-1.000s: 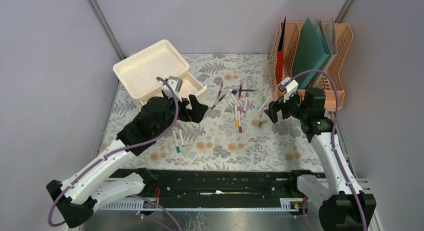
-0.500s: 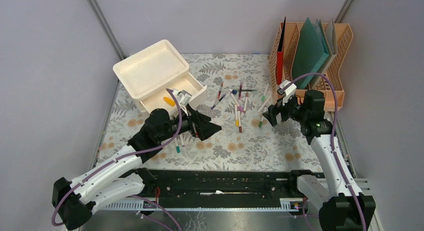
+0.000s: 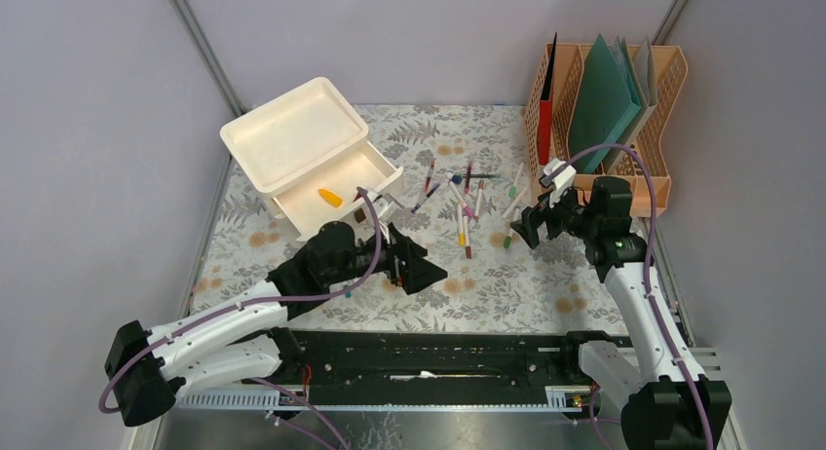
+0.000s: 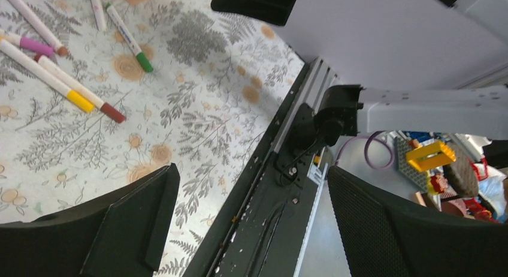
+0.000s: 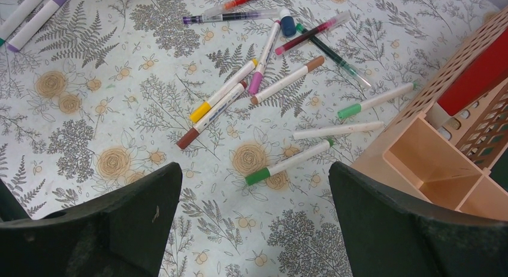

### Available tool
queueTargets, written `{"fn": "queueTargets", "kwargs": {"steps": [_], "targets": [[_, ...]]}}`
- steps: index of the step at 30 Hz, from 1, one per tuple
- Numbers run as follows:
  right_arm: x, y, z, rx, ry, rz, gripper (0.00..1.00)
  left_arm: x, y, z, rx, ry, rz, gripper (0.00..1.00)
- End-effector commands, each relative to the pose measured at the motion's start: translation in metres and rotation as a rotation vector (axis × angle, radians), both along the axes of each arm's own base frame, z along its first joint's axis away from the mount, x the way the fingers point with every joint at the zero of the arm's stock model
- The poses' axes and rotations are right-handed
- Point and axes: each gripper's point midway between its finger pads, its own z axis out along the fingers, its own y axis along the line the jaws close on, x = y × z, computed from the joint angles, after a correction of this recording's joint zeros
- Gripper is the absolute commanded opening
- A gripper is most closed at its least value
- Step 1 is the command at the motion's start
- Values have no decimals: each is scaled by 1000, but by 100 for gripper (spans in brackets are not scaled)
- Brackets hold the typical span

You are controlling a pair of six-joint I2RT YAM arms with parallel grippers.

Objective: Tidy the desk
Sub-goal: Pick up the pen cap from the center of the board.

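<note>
Peach plastic with lattice walls, that's the file rack [image 3: 672, 80]. It stands on the far right corner of the desk [image 3: 506, 289], with flat green folders [image 3: 599, 99] and a red one [image 3: 545, 129] upright in its slots. The desk spreads out left and forward of the rack, under a pale grey cloth printed with ferns and tan flowers. Slim round markers [image 3: 464, 205] with coloured caps lie loose and crisscrossed just left of the rack. Well to the left of it sits a boxy cream drawer unit [image 3: 292, 129] with its drawer [image 3: 346, 177] pulled out and a small rounded orange thing [image 3: 330, 198] inside. The right gripper [image 3: 527, 228], chunky matte black, hovers near the rack's front with its fingers wide apart, holding nothing. The left gripper [image 3: 421, 265] hangs farther left of the rack, toward the desk's front, and it's spread wide and empty too.
</note>
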Motion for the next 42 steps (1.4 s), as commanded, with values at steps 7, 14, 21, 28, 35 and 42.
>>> {"fn": "queueTargets", "kwargs": {"steps": [7, 14, 21, 28, 35, 42], "targets": [[-4, 27, 23, 108, 115, 162, 100, 29, 3, 2, 163, -159, 141, 99], [41, 46, 19, 64, 291, 198, 100, 63, 33, 13, 292, -250, 296, 99], [106, 100, -24, -179, 390, 211, 100, 79, 53, 32, 342, -267, 375, 99], [187, 124, -71, -242, 482, 70, 76, 92, 68, 25, 410, -341, 400, 99], [227, 131, -130, -266, 569, -18, 59, 98, 80, 20, 407, -314, 414, 99], [218, 140, -157, -255, 628, 21, 54, 106, 87, 20, 378, -285, 428, 99]]}}
